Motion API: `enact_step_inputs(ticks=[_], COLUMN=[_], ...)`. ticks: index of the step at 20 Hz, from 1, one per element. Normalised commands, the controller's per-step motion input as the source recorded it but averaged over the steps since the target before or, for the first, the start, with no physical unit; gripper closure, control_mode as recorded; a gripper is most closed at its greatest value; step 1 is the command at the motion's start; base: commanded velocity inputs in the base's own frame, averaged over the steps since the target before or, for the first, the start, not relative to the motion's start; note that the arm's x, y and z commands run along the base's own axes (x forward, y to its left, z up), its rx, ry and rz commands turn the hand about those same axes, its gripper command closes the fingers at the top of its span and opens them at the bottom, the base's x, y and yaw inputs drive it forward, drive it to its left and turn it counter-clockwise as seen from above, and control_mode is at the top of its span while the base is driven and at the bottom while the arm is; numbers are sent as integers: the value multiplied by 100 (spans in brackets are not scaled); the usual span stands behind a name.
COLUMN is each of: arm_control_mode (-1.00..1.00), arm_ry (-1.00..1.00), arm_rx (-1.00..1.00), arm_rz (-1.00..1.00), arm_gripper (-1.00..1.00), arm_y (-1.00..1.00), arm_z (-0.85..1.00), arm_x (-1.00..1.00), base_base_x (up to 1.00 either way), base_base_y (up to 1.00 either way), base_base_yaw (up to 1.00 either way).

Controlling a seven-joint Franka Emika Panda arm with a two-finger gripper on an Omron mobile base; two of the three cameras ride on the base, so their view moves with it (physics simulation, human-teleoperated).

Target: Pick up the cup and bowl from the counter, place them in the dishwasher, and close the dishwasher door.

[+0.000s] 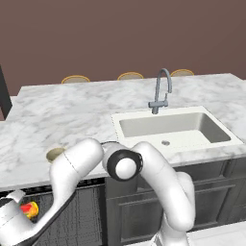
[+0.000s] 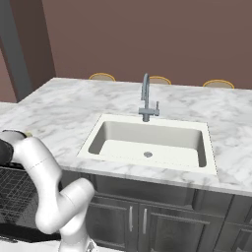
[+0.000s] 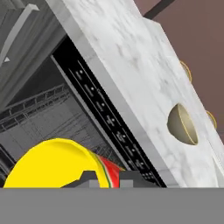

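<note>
My gripper (image 3: 109,179) is shut on the yellow cup with red blotches (image 3: 57,164), holding it in front of the open dishwasher (image 3: 43,118), whose grey wire racks lie just beyond. From the left base view the cup (image 1: 30,209) sits at my hand, low left, under the counter edge. The tan-olive bowl (image 1: 55,153) rests upright on the white marble counter (image 1: 62,120) near its front edge, above the dishwasher. The bowl (image 3: 183,124) is apart from the gripper. The wire rack (image 2: 15,197) is also seen beside my arm.
A cream sink (image 1: 173,127) with a grey tap (image 1: 161,91) is set into the counter to the right. Dark panelled cabinets (image 1: 211,197) stand below it. Round tan stool tops (image 1: 75,79) peek over the far counter edge. A black control strip (image 3: 100,109) runs under the counter.
</note>
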Motion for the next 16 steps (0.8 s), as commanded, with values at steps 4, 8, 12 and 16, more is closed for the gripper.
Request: enact_step_inputs(ticks=[4, 8, 12, 16], arm_control_mode=[-100, -100, -100, -100], arm_ry=[-4, 0, 0, 1], arm_rx=[0, 0, -1, -7], arm_rz=[9, 3, 0, 0], arm_gripper=[100, 100, 100, 100], arm_y=[-22, -11, -9, -9], arm_z=[-38, -41, -56, -37], arm_x=[-2, 0, 1, 15], base_base_x=[0, 0, 0, 0], base_base_y=[0, 0, 0, 0], base_base_yaw=[0, 0, 0, 0])
